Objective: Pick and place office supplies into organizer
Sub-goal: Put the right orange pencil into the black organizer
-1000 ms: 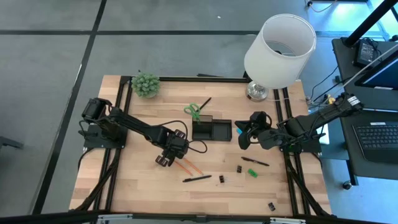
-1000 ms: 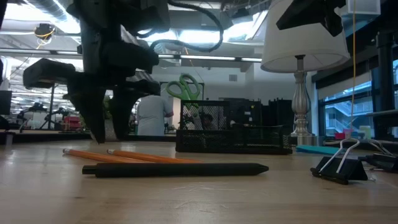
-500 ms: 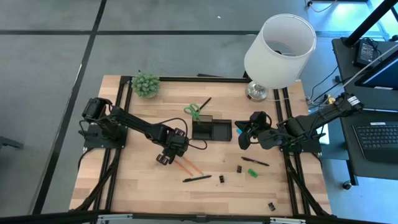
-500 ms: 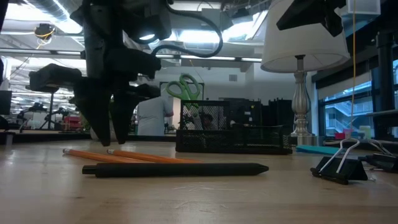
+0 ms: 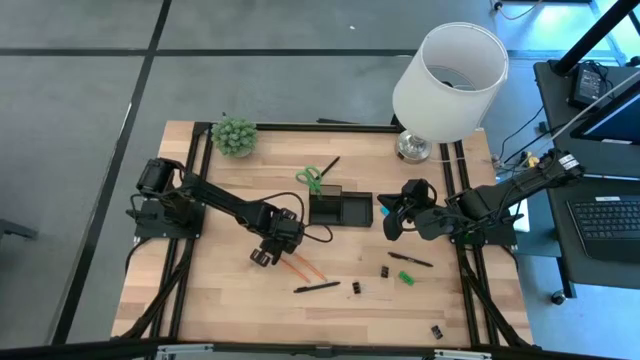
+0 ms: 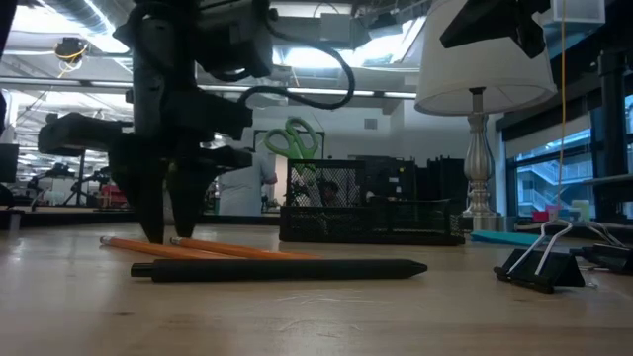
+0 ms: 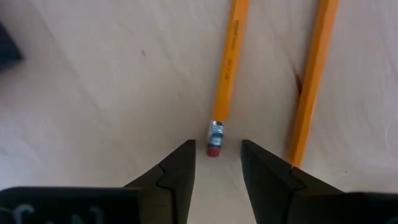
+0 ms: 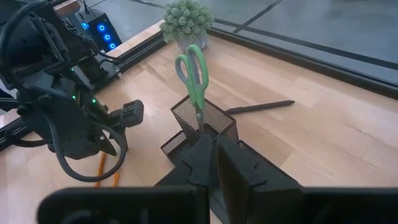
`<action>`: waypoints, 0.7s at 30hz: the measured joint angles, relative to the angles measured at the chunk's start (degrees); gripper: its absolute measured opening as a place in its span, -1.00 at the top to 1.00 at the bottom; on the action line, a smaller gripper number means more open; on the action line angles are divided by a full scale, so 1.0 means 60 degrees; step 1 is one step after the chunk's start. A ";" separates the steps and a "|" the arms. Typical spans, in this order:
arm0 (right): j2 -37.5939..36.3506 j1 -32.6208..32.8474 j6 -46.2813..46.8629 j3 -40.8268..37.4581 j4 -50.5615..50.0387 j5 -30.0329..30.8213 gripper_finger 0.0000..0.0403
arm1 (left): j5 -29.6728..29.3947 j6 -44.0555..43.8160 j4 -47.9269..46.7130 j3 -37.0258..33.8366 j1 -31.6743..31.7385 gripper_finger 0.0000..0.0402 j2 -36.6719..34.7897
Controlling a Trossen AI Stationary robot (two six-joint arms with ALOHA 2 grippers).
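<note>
Left tool [image 7: 216, 167] open astride pencil [image 7: 228, 68] eraser end, low on surface [image 7: 93, 93] | right tool [image 8: 214, 158] closed, waiting beside organizer [image 5: 340, 209] | advice: centre shaft, then close.

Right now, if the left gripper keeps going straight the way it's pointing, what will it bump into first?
Probably the eraser end of an orange pencil. The left gripper points down at the table, fingers open, and that eraser sits just ahead of the gap. How far above the wood the tips are is unclear.
</note>
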 joint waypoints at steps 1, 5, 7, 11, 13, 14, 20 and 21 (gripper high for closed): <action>0.0000 0.0000 0.0000 0.0000 0.0000 0.0004 0.86 | 0.0021 0.0001 -0.0009 0.0023 0.0000 0.39 0.0076; 0.0004 0.0000 0.0000 0.0000 -0.0004 0.0002 0.86 | 0.0044 -0.0003 -0.0083 0.0052 0.0000 0.45 0.0371; 0.0007 0.0000 0.0000 0.0000 -0.0007 0.0000 0.86 | 0.0048 -0.0005 -0.0068 0.0042 0.0000 0.48 0.0378; 0.0007 0.0000 0.0000 0.0000 -0.0008 0.0004 0.86 | 0.0067 0.0001 0.0074 0.0018 0.0015 0.56 0.0330; 0.0007 0.0004 0.0000 0.0000 -0.0009 0.0000 0.86 | 0.0081 -0.0002 0.0127 0.0014 0.0025 0.59 0.0330; 0.0007 0.0000 0.0000 0.0000 -0.0009 0.0000 0.86 | 0.0080 -0.0001 0.0143 0.0014 0.0025 0.61 0.0330; 0.0007 0.0004 0.0000 0.0000 -0.0007 0.0000 0.86 | 0.0056 -0.0003 0.0235 0.0007 0.0025 0.70 0.0330; 0.0007 0.0004 0.0000 0.0000 -0.0007 0.0000 0.86 | 0.0049 -0.0003 0.0253 0.0007 0.0023 0.71 0.0330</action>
